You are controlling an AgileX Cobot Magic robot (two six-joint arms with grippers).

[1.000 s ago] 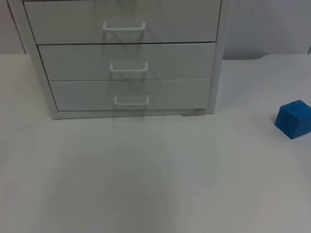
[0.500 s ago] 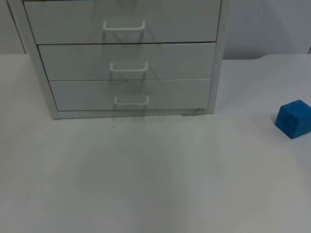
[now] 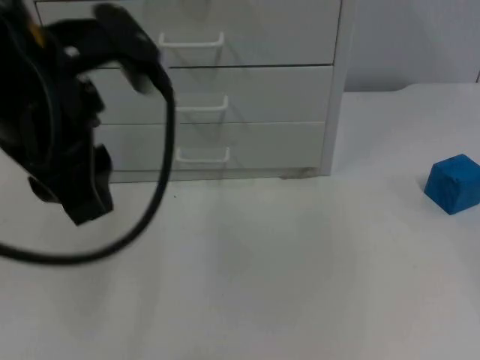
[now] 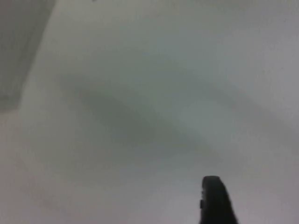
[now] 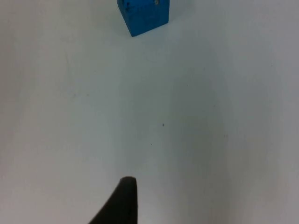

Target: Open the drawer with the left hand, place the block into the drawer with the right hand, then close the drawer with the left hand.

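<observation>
Left end effector (image 3: 82,202) hangs before closed drawers (image 3: 199,146), block (image 3: 454,184) well apart

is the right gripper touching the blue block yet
Apart. The right wrist view shows bare table between the right gripper's fingertip and the blue block.

My left arm (image 3: 56,112) is black, at the upper left of the top view. Behind it the drawer cabinet (image 3: 247,97) is pale grey with white handles (image 3: 202,154). The block (image 3: 453,184) at the right edge is bright blue. The table (image 3: 262,285) is plain white, unpatterned.
</observation>
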